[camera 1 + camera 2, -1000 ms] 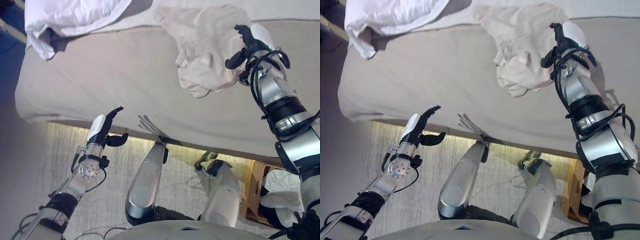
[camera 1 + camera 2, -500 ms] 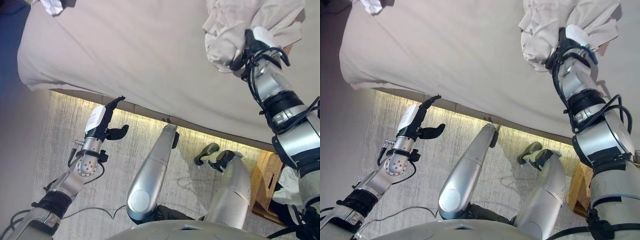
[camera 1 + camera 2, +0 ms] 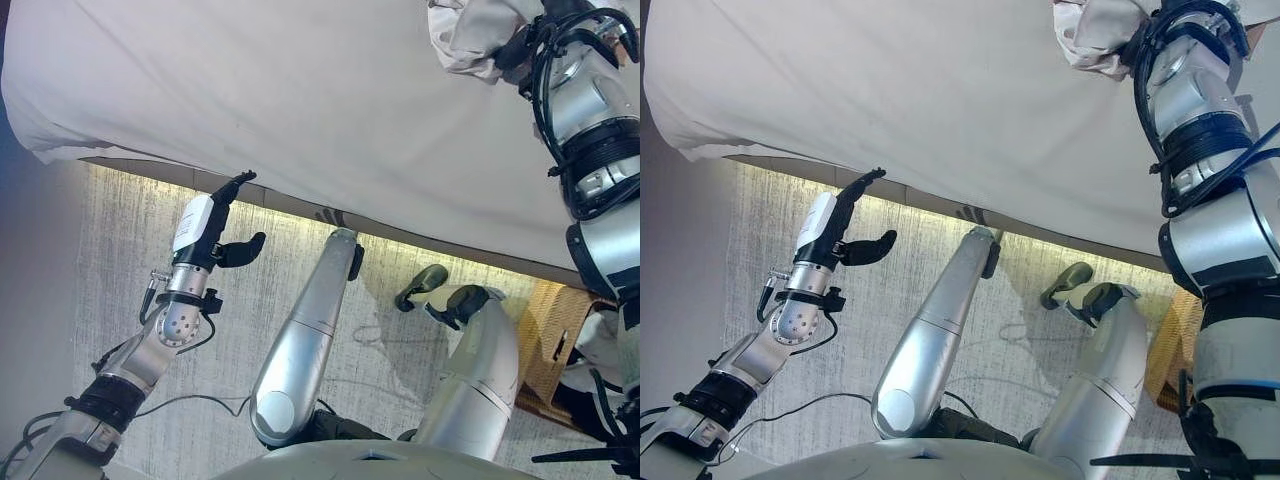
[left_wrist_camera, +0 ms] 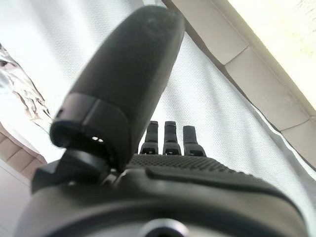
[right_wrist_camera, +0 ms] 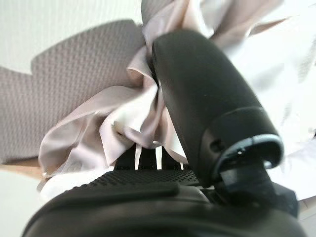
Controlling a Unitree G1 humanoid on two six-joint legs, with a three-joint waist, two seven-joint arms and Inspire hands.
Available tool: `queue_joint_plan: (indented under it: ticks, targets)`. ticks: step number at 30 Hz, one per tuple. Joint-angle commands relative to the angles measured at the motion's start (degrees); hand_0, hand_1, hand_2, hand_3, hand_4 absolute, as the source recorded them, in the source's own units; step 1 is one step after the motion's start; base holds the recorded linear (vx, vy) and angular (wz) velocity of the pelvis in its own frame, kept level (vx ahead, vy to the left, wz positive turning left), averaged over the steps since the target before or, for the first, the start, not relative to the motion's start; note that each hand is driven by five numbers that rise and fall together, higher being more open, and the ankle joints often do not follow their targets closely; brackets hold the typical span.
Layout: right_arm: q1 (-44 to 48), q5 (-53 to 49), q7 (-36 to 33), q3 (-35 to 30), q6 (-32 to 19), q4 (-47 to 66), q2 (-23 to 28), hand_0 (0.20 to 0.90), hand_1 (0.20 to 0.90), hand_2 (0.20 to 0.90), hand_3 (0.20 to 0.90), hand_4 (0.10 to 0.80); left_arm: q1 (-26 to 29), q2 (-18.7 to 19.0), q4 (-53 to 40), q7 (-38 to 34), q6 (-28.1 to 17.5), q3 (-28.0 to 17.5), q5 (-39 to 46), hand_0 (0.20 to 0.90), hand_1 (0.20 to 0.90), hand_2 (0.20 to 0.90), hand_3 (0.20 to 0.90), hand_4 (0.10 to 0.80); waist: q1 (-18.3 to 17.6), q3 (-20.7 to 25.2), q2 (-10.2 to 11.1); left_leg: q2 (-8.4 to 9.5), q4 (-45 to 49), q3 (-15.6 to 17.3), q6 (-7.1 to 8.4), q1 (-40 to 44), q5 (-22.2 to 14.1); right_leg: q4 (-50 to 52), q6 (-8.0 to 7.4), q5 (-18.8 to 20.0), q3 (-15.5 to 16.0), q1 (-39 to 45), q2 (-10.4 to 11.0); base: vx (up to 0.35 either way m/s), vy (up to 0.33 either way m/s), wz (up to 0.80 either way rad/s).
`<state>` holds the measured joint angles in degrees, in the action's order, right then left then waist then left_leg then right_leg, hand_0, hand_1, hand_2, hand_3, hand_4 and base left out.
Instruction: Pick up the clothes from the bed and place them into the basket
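A pale cream garment (image 3: pixel 468 28) lies bunched on the bed (image 3: pixel 300 100) at its far right. My right hand (image 3: pixel 528 42) is closing on it; in the right wrist view the thumb (image 5: pixel 207 98) presses into the folds of the cloth (image 5: pixel 94 128). My left hand (image 3: pixel 205 235) is open and empty, held over the floor just in front of the bed's near edge, and the left wrist view shows its straight fingers (image 4: pixel 168 139). The wicker basket (image 3: pixel 548 338) stands on the floor at the lower right, partly behind my right arm.
The bed's beige sheet spreads across the top of the eye views, its near edge running down to the right. White cloth (image 3: pixel 600 338) lies in the basket. A pale striped carpet (image 3: pixel 120 260) covers the floor in front of the bed.
The camera has shifted, so the white bedding at the back left has left the view. My right hand has come down to the cream garment, which still lies on the bed. My left hand keeps its pose.
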<state>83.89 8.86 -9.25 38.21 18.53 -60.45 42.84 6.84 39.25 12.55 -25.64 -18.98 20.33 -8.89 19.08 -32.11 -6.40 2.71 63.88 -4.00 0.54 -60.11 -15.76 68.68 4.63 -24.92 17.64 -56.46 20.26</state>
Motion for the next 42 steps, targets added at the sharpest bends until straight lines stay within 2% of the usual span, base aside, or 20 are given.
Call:
queue_joint_plan:
  ticks: [1, 6, 11, 12, 13, 14, 22, 24, 25, 31, 42]
  targets:
    - [-3.0, -1.4, -0.3, 2.9, -1.7, -0.1, 3.5, 0.300, 0.300, 0.300, 0.200, 0.100, -1.7, 2.9, -3.9, -3.6, -4.5, -3.1, 1.9, 0.900, 0.900, 0.900, 0.900, 0.800, 0.0, 2.3, -1.6, -0.07, -2.1, 4.5, -4.44, 7.3, -3.5, -2.7, -1.21, 2.7, 1.8, 7.6, -3.6, 0.041, 0.055, -0.21]
    - [-6.4, -3.1, -0.6, -0.1, -3.6, 1.5, 4.5, 0.300, 0.300, 0.300, 0.200, 0.100, -1.6, 3.5, -2.8, -1.4, -3.4, -3.1, 2.4, 0.900, 0.900, 0.900, 0.900, 0.800, -1.3, 2.3, 0.1, -0.75, -9.2, 4.6, -3.18, 18.4, -2.3, -9.7, -2.43, 5.1, 1.6, 18.4, -3.2, 0.072, 0.044, -0.20]
    - [-9.9, -7.6, 2.6, -4.7, -6.5, 4.0, 8.2, 0.300, 0.300, 0.300, 0.200, 0.100, -1.6, 2.8, -0.3, 2.4, -1.6, -4.1, 1.7, 0.900, 0.900, 0.900, 0.900, 0.800, -2.8, 2.4, 2.4, -1.97, -19.5, 5.9, -1.99, 33.4, -0.4, -18.8, -3.77, 7.2, 1.9, 32.8, -2.4, 0.116, 0.031, -0.22]
    - [-10.5, -7.7, 2.8, -5.3, -7.1, 4.2, 8.8, 0.300, 0.300, 0.300, 0.200, 0.100, -1.6, 2.7, 0.1, 2.7, -1.2, -4.1, 1.6, 0.900, 0.900, 0.900, 0.900, 0.800, -3.1, 3.0, 2.8, -2.20, -21.0, 6.1, -1.77, 35.3, 0.0, -20.4, -3.95, 7.6, 2.1, 34.7, -2.6, 0.050, 0.035, -0.23]
    - [-10.9, -8.1, 2.7, -5.9, -7.5, 4.5, 9.4, 0.300, 0.300, 0.300, 0.200, 0.100, -1.5, 2.6, 0.6, 2.8, -1.2, -3.8, 1.4, 0.900, 0.900, 0.900, 0.900, 0.800, -3.5, 3.8, 3.1, -2.40, -23.3, 6.7, -1.90, 36.4, 2.3, -23.2, -3.44, 9.7, 2.9, 36.1, -2.6, 0.004, 0.032, -0.26]
    - [-11.0, -8.4, 2.7, -6.2, -7.7, 4.5, 9.7, 0.300, 0.300, 0.300, 0.200, 0.100, -1.4, 2.6, 1.0, 2.8, -1.2, -3.6, 1.3, 0.900, 0.900, 0.900, 0.900, 0.800, -3.7, 4.1, 3.3, -2.51, -23.8, 6.9, -1.83, 37.3, 2.4, -24.2, -3.52, 10.0, 2.9, 37.0, -2.8, 0.000, 0.043, -0.28]
    - [-10.9, -18.0, 4.4, -9.9, -10.8, 4.4, 13.6, 0.300, 0.300, 0.300, 0.200, 0.100, 0.0, 1.4, 6.6, 3.5, -0.5, -2.0, 2.7, 0.900, 0.900, 0.900, 0.900, 0.800, -7.6, 10.6, 5.4, -4.58, -34.6, 10.1, -0.89, 48.3, 3.7, -38.8, -4.98, 14.2, 2.4, 47.9, -5.2, 0.045, 0.033, -0.24]
    - [-11.3, -20.1, 5.7, -11.3, -11.7, 4.1, 14.8, 0.300, 0.300, 0.300, 0.200, 0.100, 0.1, 1.0, 8.4, 3.9, -0.3, -1.3, 2.0, 0.900, 0.900, 0.900, 0.900, 0.800, -8.7, 12.8, 6.2, -5.23, -38.6, 11.3, -0.35, 51.8, 4.6, -43.9, -5.79, 15.7, 2.0, 50.9, -6.4, 0.142, -0.002, -0.27]
    - [-11.1, -21.0, 7.0, -11.8, -12.3, 3.8, 15.9, 0.300, 0.300, 0.300, 0.200, 0.100, 0.0, 0.6, 10.0, 4.2, 0.6, -1.0, 1.8, 0.900, 0.900, 0.900, 0.900, 0.800, -9.7, 15.0, 7.1, -5.61, -42.4, 12.3, 0.14, 54.9, 5.6, -48.5, -6.55, 16.8, 1.4, 53.4, -7.6, 0.148, -0.007, -0.31]
    - [-12.4, -22.8, 7.4, -13.4, -13.1, 7.1, 20.6, 0.300, 0.300, 0.300, 0.200, 0.100, -0.3, -1.0, 15.9, 4.2, 1.0, -0.2, 0.6, 0.900, 0.900, 0.900, 0.900, 0.800, -13.7, 21.1, 8.6, -6.81, -52.9, 15.1, 1.26, 61.7, 9.3, -57.0, -8.69, 20.4, -0.7, 57.5, -9.7, 0.087, -0.008, -0.26]
    - [-18.5, -25.9, 5.6, -18.9, -11.7, 15.9, 29.8, 0.300, 0.300, 0.300, 0.200, 0.100, 2.6, -1.6, 22.1, 5.7, -1.8, -0.5, -0.7, 0.900, 0.900, 0.900, 0.900, 0.800, -20.2, 26.0, 10.2, -8.17, -61.9, 18.3, 2.52, 66.2, 12.3, -63.1, -10.24, 23.0, -5.3, 58.7, -12.7, 0.007, -0.040, -0.30]
